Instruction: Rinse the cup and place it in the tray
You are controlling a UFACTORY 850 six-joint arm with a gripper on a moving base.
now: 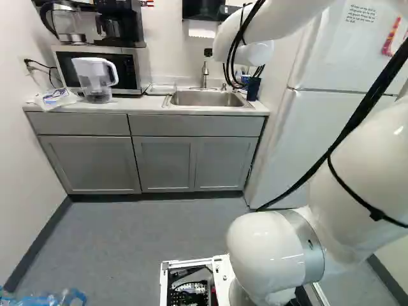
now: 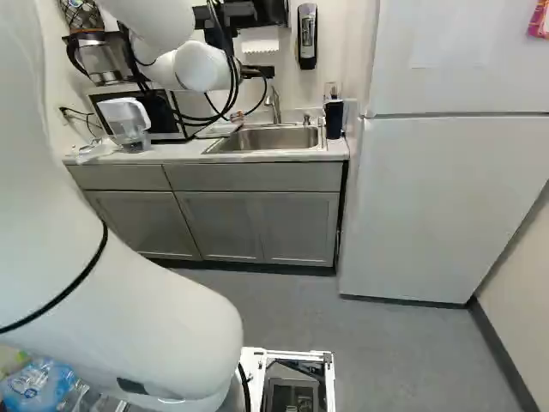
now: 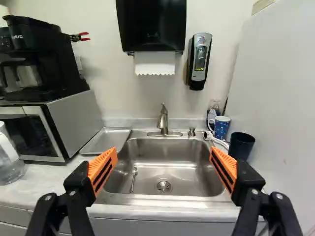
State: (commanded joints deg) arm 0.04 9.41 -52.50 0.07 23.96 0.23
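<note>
Two fingers (image 3: pixel 103 169) wide apart, both cups beside the sink (image 3: pixel 162 160)

The claw (image 2: pixel 257 72) is wide, with nothing between its orange pads. In the wrist view, the sink lies ahead of the claw (image 3: pixel 164 160), its basin showing between the fingers. In the basin are a drain (image 3: pixel 164 185) and a spoon (image 3: pixel 133 180); the faucet (image 3: pixel 164 120) stands upright behind it.

Two cups stand upright on the fridge side of the sink: a dark cup (image 3: pixel 241 146) and, just behind it, a blue patterned cup (image 3: pixel 222 127). Which one the task means, I cannot tell. A white item (image 3: pixel 211 118) stands by the blue cup.

The metal tray (image 3: pixel 106 141) lies flat on the counter (image 3: pixel 44 189) on the other side, between sink and microwave (image 3: pixel 74 123). A coffee maker (image 3: pixel 44 59) sits on the microwave, and a clear pitcher (image 1: pixel 96 80) with a white lid stands before it.

On the wall, a paper dispenser (image 3: pixel 151 24) hangs above the faucet, with a soap dispenser (image 3: pixel 199 61) beside it. The white fridge (image 2: pixel 446 206) stands at the counter's end.
</note>
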